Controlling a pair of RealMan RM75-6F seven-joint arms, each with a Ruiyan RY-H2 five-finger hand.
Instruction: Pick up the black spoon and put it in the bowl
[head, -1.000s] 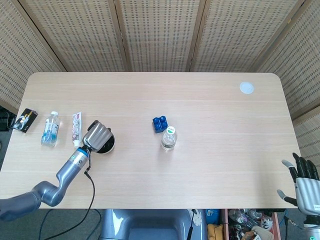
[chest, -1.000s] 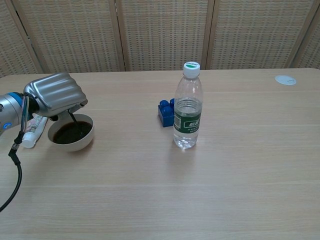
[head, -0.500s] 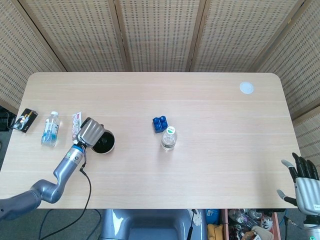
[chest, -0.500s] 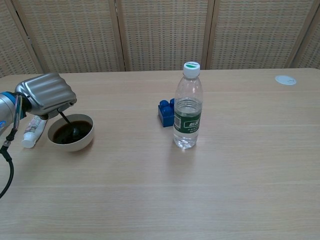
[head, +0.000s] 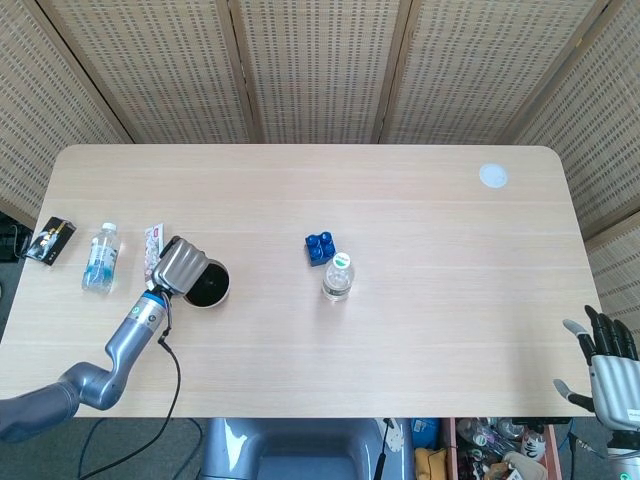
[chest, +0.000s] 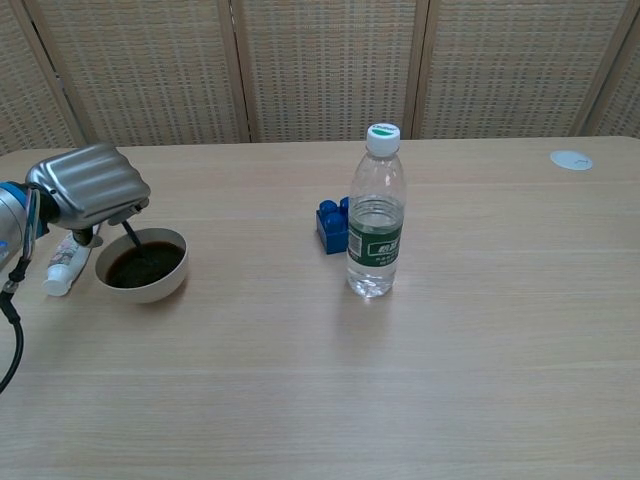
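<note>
Black spoon (chest: 136, 245): thin handle tilted, lower end inside the bowl (chest: 141, 266), upper end under the left robot hand (chest: 88, 186). Bowl: white outside, dark interior, upright on the desk's left side.

On the bench (head: 420, 330) there are two bottles — one standing (head: 337, 278) and one lying down (head: 100, 258) — one bowl (chest: 141, 265), one spoon (chest: 134, 238), one blue block (head: 319, 247), one tube (head: 152, 251), one black packet (head: 51, 238) and one white disc (head: 492, 176).

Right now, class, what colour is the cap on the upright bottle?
The cap is white with a green top, clearest in the chest view.
</note>
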